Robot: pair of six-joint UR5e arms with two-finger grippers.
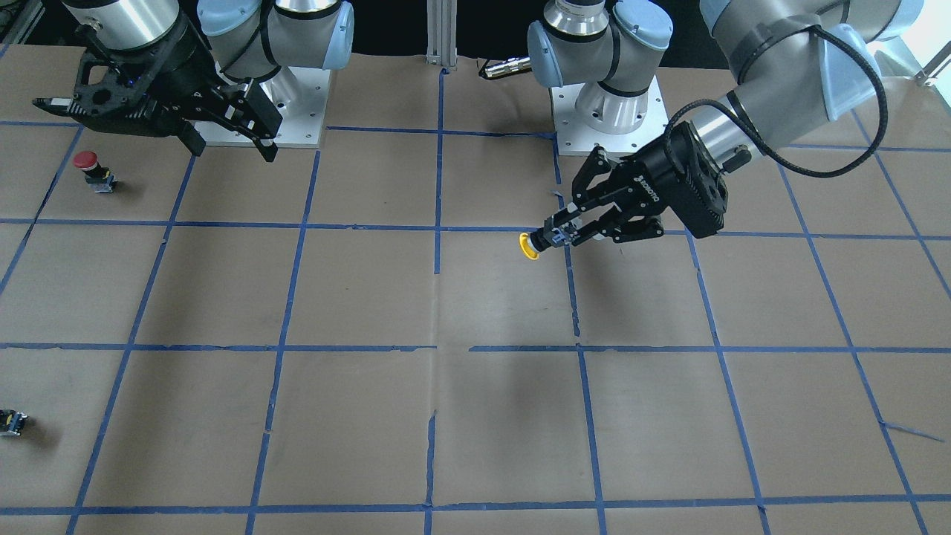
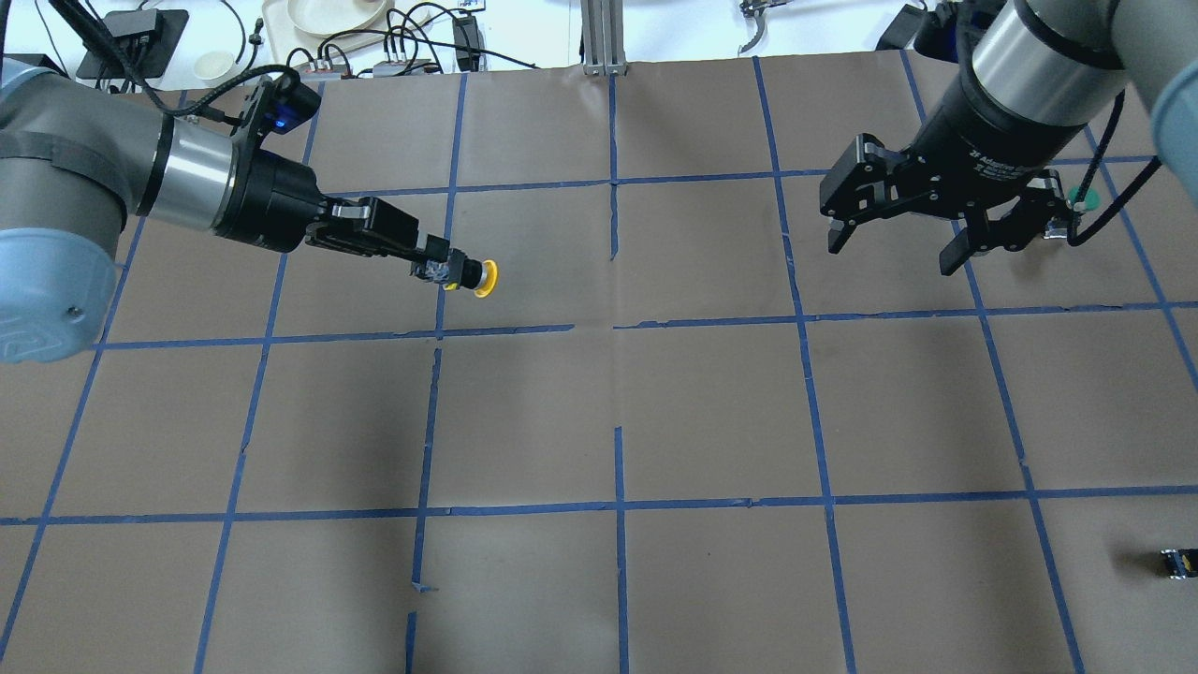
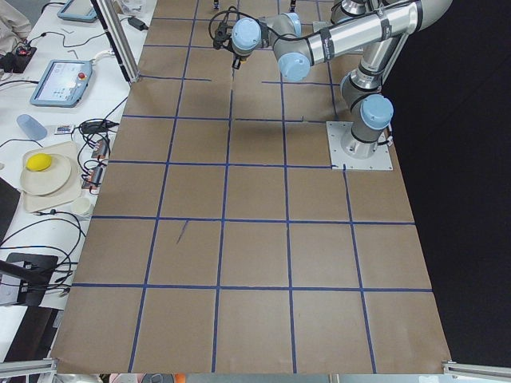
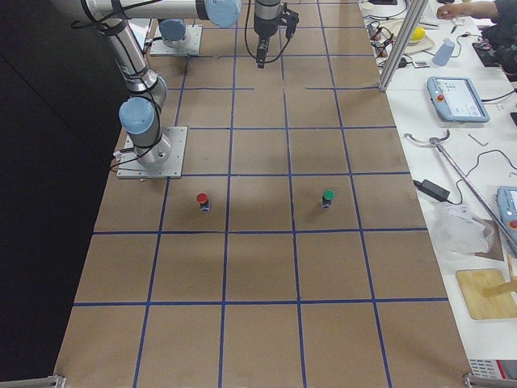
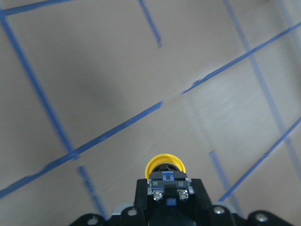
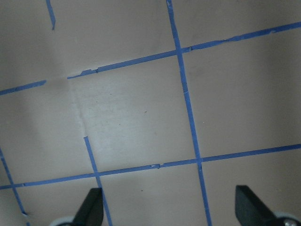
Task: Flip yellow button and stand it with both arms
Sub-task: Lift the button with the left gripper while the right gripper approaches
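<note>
Left gripper (image 2: 440, 270) was clenched on the switch body of the yellow button (image 2: 484, 278), holding it apparently clear of the table with the cap pointing sideways toward the centre. Right gripper (image 2: 891, 255) hung released, well apart.

Recommendation: the right gripper should meet the button level and grip across the cap. The left should let go only once that hold is firm.

The table (image 1: 356, 297) carried brown paper gridded in blue tape (image 1: 438, 186). A red button (image 1: 88, 161) stood near the right arm's base. Cluttered benches flanked the table.
</note>
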